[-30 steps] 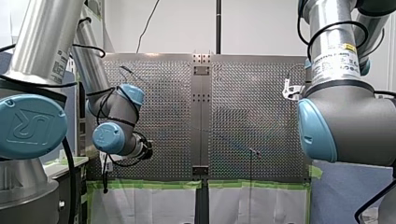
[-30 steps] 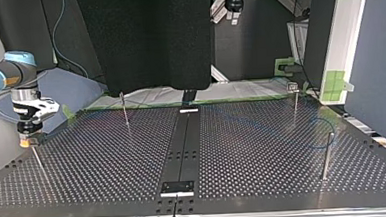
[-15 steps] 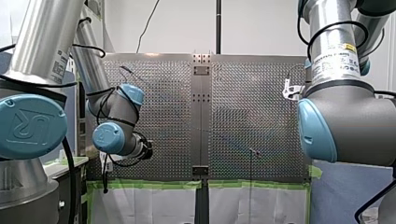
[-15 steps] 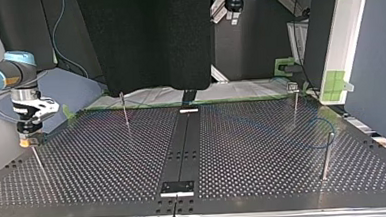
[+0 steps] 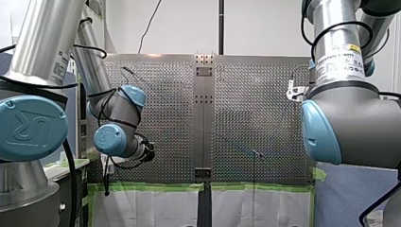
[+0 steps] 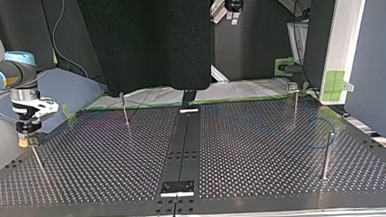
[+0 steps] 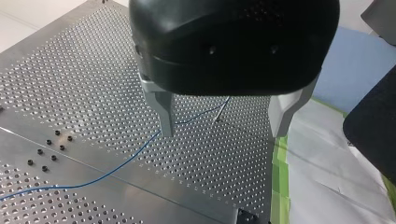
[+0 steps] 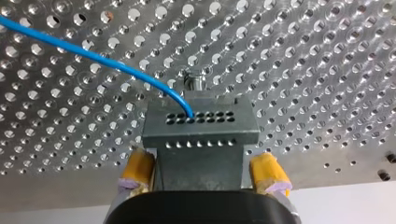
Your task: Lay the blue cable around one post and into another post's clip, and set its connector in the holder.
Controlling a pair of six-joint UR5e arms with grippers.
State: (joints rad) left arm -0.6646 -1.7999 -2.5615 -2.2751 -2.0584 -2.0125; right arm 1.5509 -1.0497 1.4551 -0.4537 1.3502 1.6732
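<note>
Perforated table (image 8: 303, 70); blue cable (image 8: 93, 56) ahead of right pincer (image 8: 201, 157).

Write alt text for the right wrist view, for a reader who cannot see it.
A blue cable curves across the perforated table and ends in a hole of a grey metal block. My right gripper straddles the block, yellow pads apart on either side.

White wall (image 5: 184, 26) behind the perforated metal table (image 5: 161, 109). Green tape (image 5: 156, 186) borders white sheeting (image 5: 151, 208) at the table's near edge. 1 black panel (image 6: 147, 41) stands opposite.
</note>
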